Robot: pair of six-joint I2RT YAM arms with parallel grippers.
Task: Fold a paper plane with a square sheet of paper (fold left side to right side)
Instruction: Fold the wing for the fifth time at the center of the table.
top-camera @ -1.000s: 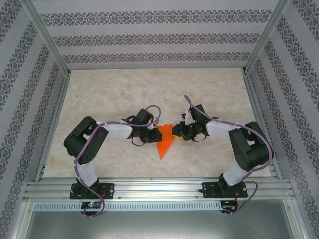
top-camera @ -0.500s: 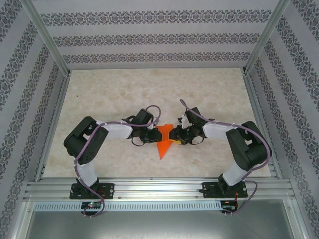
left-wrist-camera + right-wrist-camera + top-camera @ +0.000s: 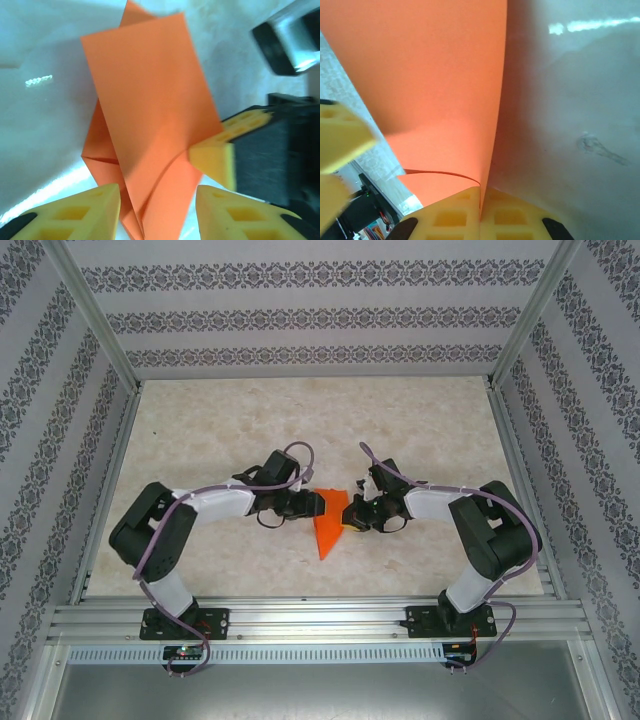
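Here the right gripper (image 3: 481, 202) pinches the folded orange paper (image 3: 150, 95) by its edge, while the left gripper (image 3: 156, 195) stands with jaws apart above its left edge.

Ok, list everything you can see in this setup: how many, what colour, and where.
sheet of paper: one, bright orange, partly folded, mid-table between the two tools
table: one, pale marbled beige, under everything
walls: three, white with dark patterned bands, back and both sides
frame: one, silver metal rails, near edge and up the corners
left arm: one, black and white, purple cable, reaching inward from near left
right arm: one, same colours, reaching inward from near right
left tool: one, yellow fingers, open, above the paper's left edge
right tool: one, yellow fingers, shut on the paper's edge
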